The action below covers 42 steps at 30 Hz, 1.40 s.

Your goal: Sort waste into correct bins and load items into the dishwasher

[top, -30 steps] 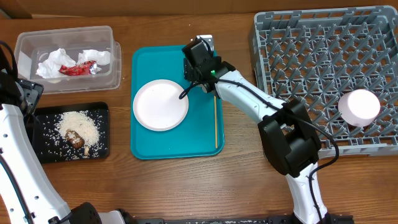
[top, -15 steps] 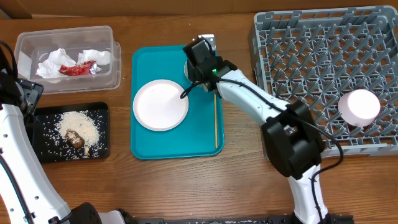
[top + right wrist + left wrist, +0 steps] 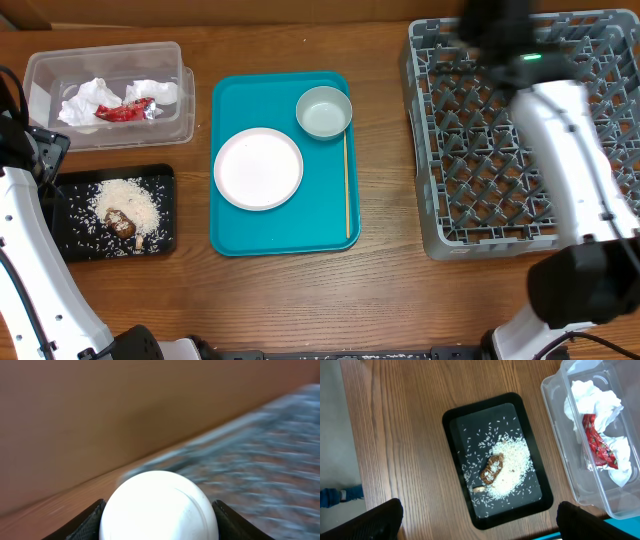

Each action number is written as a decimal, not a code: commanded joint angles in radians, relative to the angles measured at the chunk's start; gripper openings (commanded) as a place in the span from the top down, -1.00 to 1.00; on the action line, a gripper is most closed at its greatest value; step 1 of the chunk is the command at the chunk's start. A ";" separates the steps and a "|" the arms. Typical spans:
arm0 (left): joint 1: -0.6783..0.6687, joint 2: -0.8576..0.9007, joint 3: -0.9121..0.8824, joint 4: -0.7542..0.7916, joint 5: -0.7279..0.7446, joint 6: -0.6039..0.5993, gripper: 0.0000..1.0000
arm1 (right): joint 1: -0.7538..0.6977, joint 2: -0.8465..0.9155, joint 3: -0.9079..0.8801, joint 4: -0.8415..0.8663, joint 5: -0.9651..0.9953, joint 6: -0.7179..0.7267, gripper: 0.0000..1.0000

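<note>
We see the grey dish rack [image 3: 470, 180] filling the right side of the tabletop [image 3: 380, 300], with the right arm blurred above its far part. To its left, the teal tray [image 3: 240, 235] carries the white plate [image 3: 258, 168], the grey bowl [image 3: 324, 112] and the wooden stick [image 3: 347, 185]. The stick's long axis runs near to far along the tray's right rim.

Further left, the clear tub [image 3: 105, 50] holds napkins [image 3: 85, 100] and a red wrapper [image 3: 125, 110]. The black tray [image 3: 165, 245] holds rice [image 3: 135, 200] and a brown lump [image 3: 122, 226].

The right claw [image 3: 159, 510] is clamped on the white cup [image 3: 159, 497], with a finger against each side. The rack lies beneath and beside it, so we judge the coming move to be a carry further right and nearer, then a lowering onto the pegs.

The left claw [image 3: 480, 522] hangs over the black tray, spread wide with nothing between its fingers.

We can read no label or writing anywhere.
</note>
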 commanded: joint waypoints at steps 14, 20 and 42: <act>-0.002 -0.007 -0.002 -0.002 0.003 -0.021 -0.99 | -0.567 0.119 -0.018 -0.116 0.000 0.000 -0.18; -0.002 -0.007 -0.002 -0.002 0.004 -0.021 -0.99 | -0.639 0.187 -0.018 -0.108 -0.030 -0.003 -0.17; -0.002 -0.007 -0.002 -0.002 0.004 -0.021 -1.00 | -0.634 0.043 0.019 -0.148 -0.248 0.001 -0.56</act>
